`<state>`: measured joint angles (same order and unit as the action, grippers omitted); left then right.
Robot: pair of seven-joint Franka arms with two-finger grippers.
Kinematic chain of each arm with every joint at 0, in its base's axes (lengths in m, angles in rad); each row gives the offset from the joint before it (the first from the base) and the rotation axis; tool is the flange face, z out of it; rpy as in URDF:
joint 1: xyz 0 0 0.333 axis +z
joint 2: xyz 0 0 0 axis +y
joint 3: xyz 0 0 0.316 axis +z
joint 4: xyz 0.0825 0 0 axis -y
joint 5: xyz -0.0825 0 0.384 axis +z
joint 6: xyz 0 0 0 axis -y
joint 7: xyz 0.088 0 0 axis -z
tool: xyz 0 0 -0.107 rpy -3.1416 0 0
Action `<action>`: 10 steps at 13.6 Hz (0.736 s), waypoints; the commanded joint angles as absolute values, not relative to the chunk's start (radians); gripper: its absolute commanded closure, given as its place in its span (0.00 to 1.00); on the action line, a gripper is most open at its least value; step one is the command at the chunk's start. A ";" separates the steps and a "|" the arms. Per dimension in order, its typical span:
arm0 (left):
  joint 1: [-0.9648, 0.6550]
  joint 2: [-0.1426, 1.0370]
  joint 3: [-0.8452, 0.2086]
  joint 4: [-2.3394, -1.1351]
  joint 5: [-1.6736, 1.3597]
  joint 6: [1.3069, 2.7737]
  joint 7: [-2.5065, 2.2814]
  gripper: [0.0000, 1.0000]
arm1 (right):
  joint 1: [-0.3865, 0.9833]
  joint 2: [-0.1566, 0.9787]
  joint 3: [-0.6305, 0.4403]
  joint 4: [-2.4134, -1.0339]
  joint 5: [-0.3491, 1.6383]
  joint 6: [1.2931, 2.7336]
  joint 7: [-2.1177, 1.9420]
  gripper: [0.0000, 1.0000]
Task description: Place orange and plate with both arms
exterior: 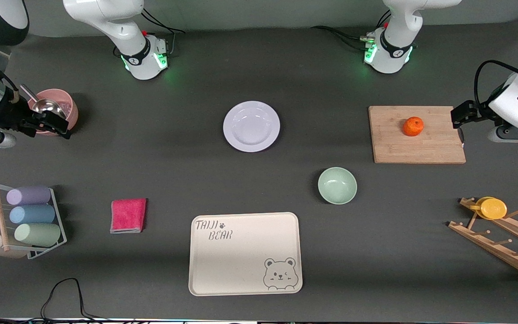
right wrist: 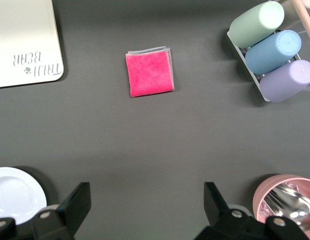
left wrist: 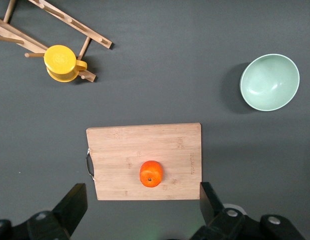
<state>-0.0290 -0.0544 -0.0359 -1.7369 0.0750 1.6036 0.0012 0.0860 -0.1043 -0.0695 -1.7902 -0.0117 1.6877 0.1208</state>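
The orange [exterior: 413, 126] sits on a wooden cutting board [exterior: 421, 144] toward the left arm's end of the table. In the left wrist view the orange [left wrist: 151, 173] lies just ahead of my left gripper [left wrist: 142, 207]. That gripper [exterior: 460, 116] is open and empty, up in the air over the board's end. The white plate [exterior: 251, 126] lies mid-table, and its edge shows in the right wrist view [right wrist: 14, 192]. My right gripper [exterior: 45, 123] is open and empty in the air beside a pink bowl, and in the right wrist view [right wrist: 144, 202] it is over bare table.
A mint-green bowl [exterior: 337, 185] and a cream bear tray [exterior: 245, 253] lie nearer the camera than the plate. A pink cloth [exterior: 128, 215] and a cup rack [exterior: 25, 220] are toward the right arm's end. A pink bowl with a spoon [exterior: 54, 108] and a wooden rack with a yellow cup [exterior: 493, 208] stand at the ends.
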 commanded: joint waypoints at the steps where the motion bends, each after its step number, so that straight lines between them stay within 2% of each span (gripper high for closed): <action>1: -0.008 -0.049 -0.051 -1.704 0.067 1.572 -0.002 0.00 | 0.087 -0.126 -0.069 -1.795 -0.012 1.666 0.118 0.00; 7: 0.000 -0.078 -0.035 -1.730 0.061 1.537 0.011 0.00 | 0.095 -0.109 -0.066 -1.795 -0.011 1.680 0.120 0.00; 8: 0.000 -0.116 -0.026 -1.762 0.063 1.516 0.012 0.00 | 0.095 -0.097 -0.066 -1.798 -0.002 1.680 0.120 0.00; 10: 0.000 -0.255 0.018 -1.914 0.064 1.528 0.032 0.00 | 0.094 -0.077 -0.069 -1.822 0.105 1.684 0.139 0.00</action>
